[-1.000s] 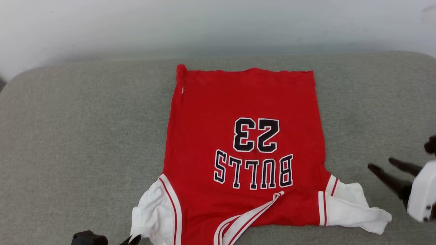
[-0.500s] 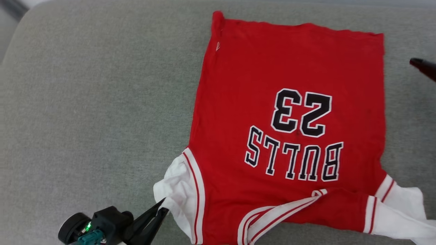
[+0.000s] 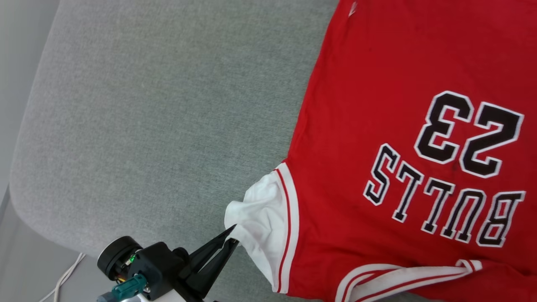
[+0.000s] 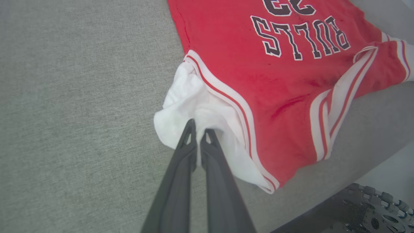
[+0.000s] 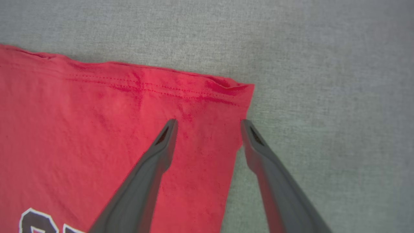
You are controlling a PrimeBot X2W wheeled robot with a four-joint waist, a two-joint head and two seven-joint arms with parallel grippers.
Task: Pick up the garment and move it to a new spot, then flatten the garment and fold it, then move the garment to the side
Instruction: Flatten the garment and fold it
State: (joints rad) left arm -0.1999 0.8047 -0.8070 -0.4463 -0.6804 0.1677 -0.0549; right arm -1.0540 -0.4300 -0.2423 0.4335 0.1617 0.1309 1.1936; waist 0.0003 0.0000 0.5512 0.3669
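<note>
Red thin-fabric jersey garment (image 3: 377,126) with black "BULLS 23" lay flat on grey fabric-covered table (image 3: 147,105). At its near-left corner, left gripper (image 3: 232,235) pinched white sleeve (image 3: 260,209). At far hem corner (image 5: 239,92), right gripper (image 5: 208,122) stood spread wide, straddling garment's side edge. Broad bare table lay left of garment, up to rounded edge.

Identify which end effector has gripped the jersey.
The left end effector, shut on the jersey's white sleeve; the right end effector hangs open over the red hem corner.
</note>
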